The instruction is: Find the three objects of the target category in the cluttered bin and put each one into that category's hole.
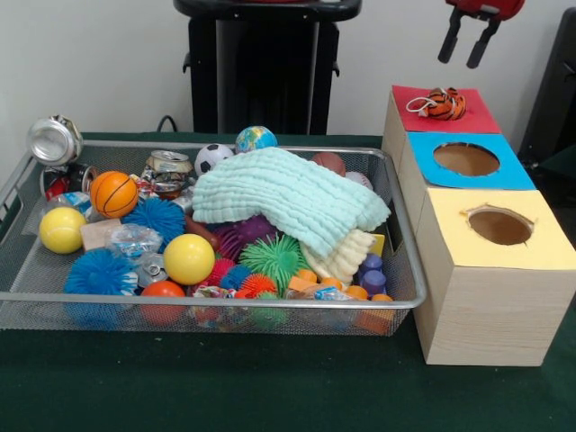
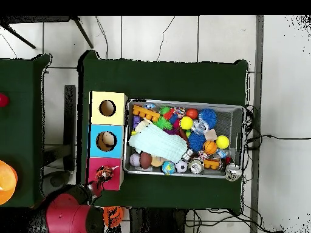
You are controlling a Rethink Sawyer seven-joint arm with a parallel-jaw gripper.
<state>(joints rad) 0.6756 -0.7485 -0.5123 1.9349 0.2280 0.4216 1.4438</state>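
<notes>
Under the crumpled mint cloth (image 1: pixel 288 200), part of the bin's (image 1: pixel 407 297) clutter hidden; pincer (image 1: pixel 469 45) above, empty, fingers apart.

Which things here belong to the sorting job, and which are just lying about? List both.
Job: wire bin; balls inside it; red box, blue box, yellow box with holes; striped toy on the red box; gripper, jaws apart.

Lying about: crushed can at the bin's corner; pale green cloth draped over the toys; cables on the floor.

even, bright indoor light, soft shadows, slight blur, no glare.
</notes>
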